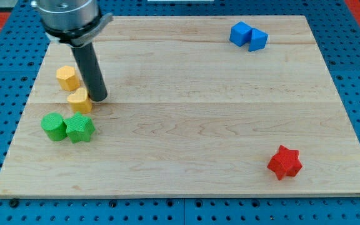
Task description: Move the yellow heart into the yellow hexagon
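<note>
The yellow heart (80, 100) lies at the view's left on the wooden board (186, 106). The yellow hexagon (67, 77) sits just above and left of it, with a small gap between them. My tip (99, 99) rests on the board right against the heart's right side. The dark rod rises from there to the arm at the view's top left.
A green round block (54, 126) and a green star (80, 128) sit side by side just below the heart. Two blue blocks (249, 36) touch each other at the view's top right. A red star (284, 162) lies at the bottom right.
</note>
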{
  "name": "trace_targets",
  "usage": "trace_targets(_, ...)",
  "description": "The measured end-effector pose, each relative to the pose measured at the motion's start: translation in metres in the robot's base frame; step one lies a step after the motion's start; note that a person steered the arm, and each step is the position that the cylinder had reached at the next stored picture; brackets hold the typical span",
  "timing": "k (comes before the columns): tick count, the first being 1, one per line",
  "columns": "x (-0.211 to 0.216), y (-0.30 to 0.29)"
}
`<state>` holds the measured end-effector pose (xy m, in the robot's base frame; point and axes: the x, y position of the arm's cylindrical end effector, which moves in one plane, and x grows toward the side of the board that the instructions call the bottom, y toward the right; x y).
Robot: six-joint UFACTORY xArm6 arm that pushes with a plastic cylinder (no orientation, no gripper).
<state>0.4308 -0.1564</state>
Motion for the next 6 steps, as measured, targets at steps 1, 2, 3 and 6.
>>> trace_targets(1,0.015,0.030)
trace_targets(2,0.042,0.009)
trace_targets(3,0.034,-0.027)
trace_targets(6,-0.081,0.038)
